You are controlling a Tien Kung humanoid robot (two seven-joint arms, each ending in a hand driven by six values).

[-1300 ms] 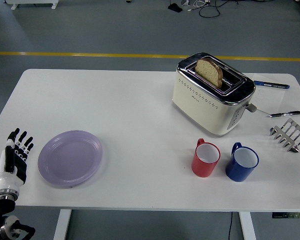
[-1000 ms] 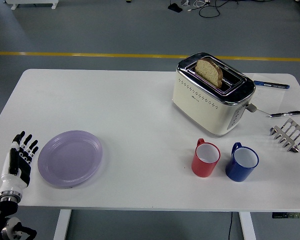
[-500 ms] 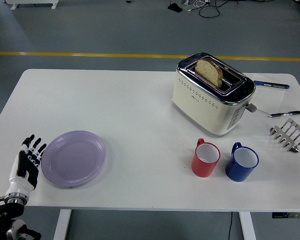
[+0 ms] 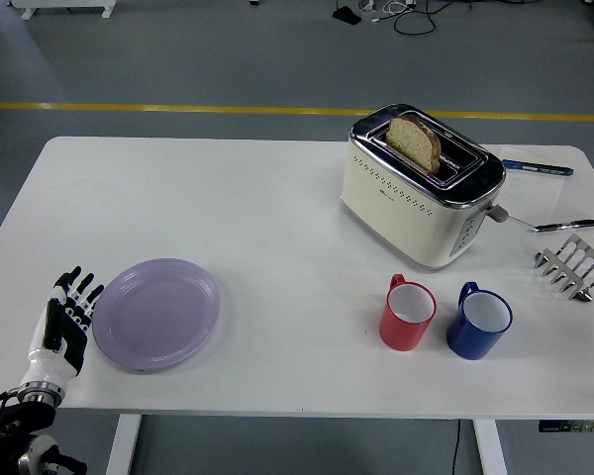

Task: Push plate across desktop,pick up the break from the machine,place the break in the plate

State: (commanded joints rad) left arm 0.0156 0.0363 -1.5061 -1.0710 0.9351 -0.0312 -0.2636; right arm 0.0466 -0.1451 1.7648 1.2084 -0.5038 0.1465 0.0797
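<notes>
Fingers (image 4: pixel 79 289) of the left hand (image 4: pixel 64 322) reach up from the near left corner of the white worktop (image 4: pixel 257 208); they are held straight and spread apart, and they hold nothing; their right side sits right against the left rim of the purple plate (image 4: pixel 156 314), though I cannot tell if they truly touch it; the plate lies flat just to the right of the fingers, near the front edge; far off to the right of the fingers, at about the same depth, stand a red mug (image 4: pixel 407 313) and a blue mug (image 4: pixel 479 321), side by side, both with handles pointing away; past the mugs, and far from the fingers, stands the cream toaster (image 4: pixel 419 184); one slice of bread (image 4: pixel 415 142) sticks up out of its top slot; a small metal rack (image 4: pixel 573 265) sits at the far right edge; two pens (image 4: pixel 538 167) lie behind and beside the toaster on the right; beyond the worktop is grey floor with a yellow line (image 4: pixel 158 107).
</notes>
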